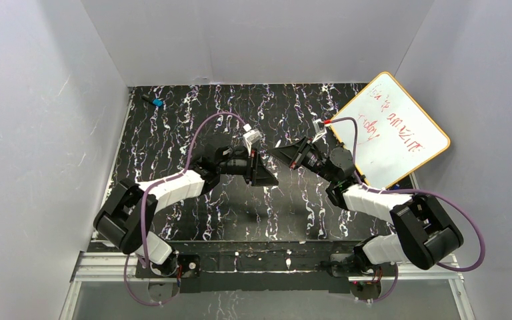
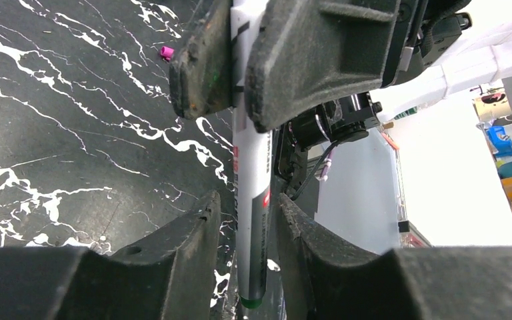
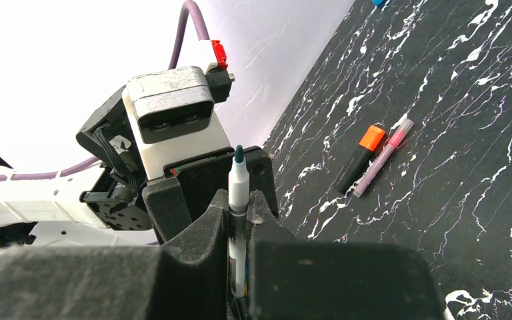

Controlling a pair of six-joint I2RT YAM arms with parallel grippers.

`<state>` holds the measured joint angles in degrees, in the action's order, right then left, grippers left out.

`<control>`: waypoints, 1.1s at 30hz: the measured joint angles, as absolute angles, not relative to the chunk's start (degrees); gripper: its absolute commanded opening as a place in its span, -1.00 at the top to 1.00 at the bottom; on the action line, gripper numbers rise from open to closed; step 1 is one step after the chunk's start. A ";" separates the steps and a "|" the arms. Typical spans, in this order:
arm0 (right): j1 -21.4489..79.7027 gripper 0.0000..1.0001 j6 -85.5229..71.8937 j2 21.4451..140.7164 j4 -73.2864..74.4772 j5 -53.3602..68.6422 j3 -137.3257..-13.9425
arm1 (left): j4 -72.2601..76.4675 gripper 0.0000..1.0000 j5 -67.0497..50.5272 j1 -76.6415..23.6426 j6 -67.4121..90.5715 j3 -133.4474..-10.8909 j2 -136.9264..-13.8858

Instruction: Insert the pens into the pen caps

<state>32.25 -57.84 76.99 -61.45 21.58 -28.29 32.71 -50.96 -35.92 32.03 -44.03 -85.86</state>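
White pen (image 3: pixel 239 193) clamped in right gripper: right gripper (image 3: pixel 239 220) closed on barrel, green tip projecting beyond fingers; left gripper (image 2: pixel 243 220) opening around same barrel. Judged light, rigid, smooth; mid-barrel grip advisable. Orange-capped pen (image 3: pixel 361 159) and pink-capped pen (image 3: pixel 383 157) flat on table, right of right gripper. Pink cap (image 2: pixel 167 52) loose, beyond left gripper.

Four pens: one white marker (image 3: pixel 239 200) pinched in the right gripper, one black pen with an orange end (image 3: pixel 360 159), one pink-purple pen (image 3: pixel 382 158), one black pen with a blue end. One tiny magenta cap (image 2: pixel 167 52). One whiteboard (image 1: pixel 391 130). Two arms.
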 measured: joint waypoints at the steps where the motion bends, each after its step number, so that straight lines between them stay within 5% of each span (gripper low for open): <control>1: 32.27 0.97 -57.82 76.97 -61.43 21.58 -28.29 | 32.27 0.31 -50.85 -35.94 31.77 -44.07 -85.86; 20: 32.29 0.97 -56.80 75.99 -59.22 22.94 -27.46 | 30.85 0.39 -50.09 -33.95 30.94 -44.42 -84.58; 23: 32.38 0.97 -56.82 76.62 -59.22 23.24 -27.44 | 31.57 1.00 -50.11 -33.93 31.31 -44.42 -84.58; 26: 32.49 0.97 -56.69 77.03 -59.37 23.29 -27.24 | 31.66 1.00 -50.19 -33.85 31.83 -44.42 -84.66; 27: 32.51 0.85 -56.69 77.10 -59.40 23.33 -27.24 | 31.77 1.00 -50.24 -33.78 31.99 -44.40 -84.75; 30: 32.53 -0.35 -56.84 77.41 -59.79 23.35 -27.24 | 33.69 1.00 -50.39 -33.54 32.97 -43.59 -84.79; 33: 32.69 -0.72 -56.73 77.38 -58.98 23.81 -27.20 | 34.89 1.00 -50.37 -32.99 33.21 -42.63 -84.77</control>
<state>32.69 -56.73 77.38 -58.98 23.81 -27.20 34.89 -50.37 -32.99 33.21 -42.63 -84.77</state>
